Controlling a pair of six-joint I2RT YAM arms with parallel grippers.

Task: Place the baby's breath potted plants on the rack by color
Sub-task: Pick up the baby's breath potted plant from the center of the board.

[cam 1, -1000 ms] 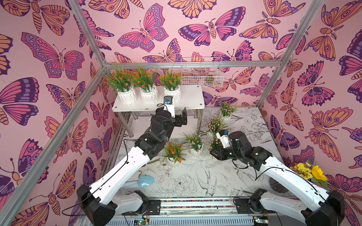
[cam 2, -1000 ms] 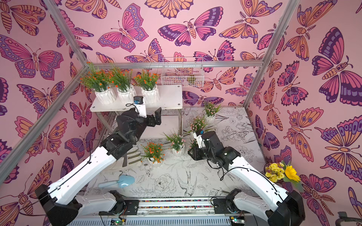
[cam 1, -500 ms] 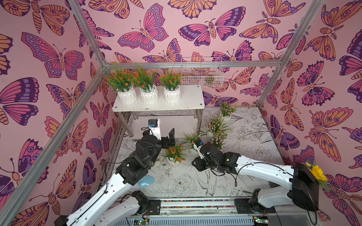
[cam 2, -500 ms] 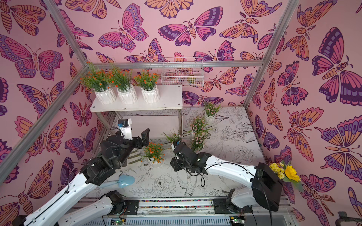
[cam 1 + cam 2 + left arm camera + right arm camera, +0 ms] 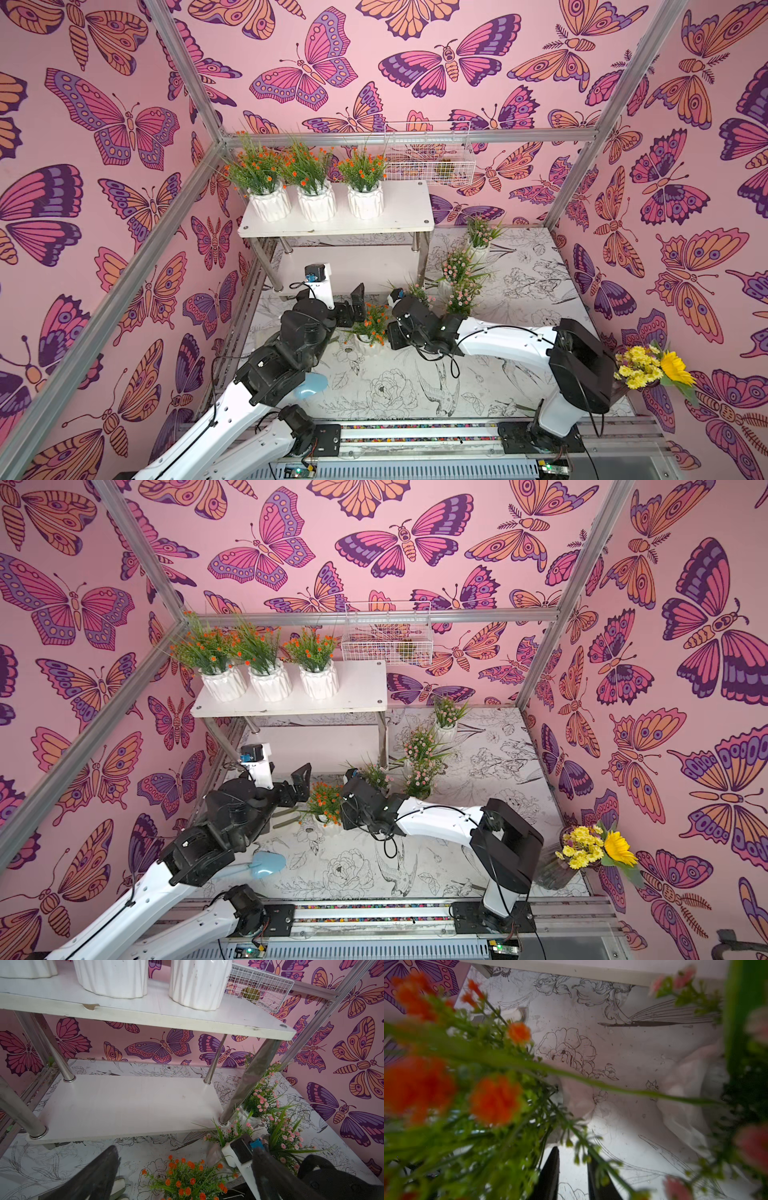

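Now that both arms have reached the orange plant (image 5: 372, 323), left fingers (image 5: 358, 295) wide, right fingers (image 5: 550, 1167) narrow, we likely shelve it.

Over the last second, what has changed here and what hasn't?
The left hand dropped back, open and empty, from the rack to beside the lone orange plant on the table. The right hand swung from the pink plants across to that plant's other side. Neither holds anything. Every plant, including the three orange ones on the top shelf, stayed put.
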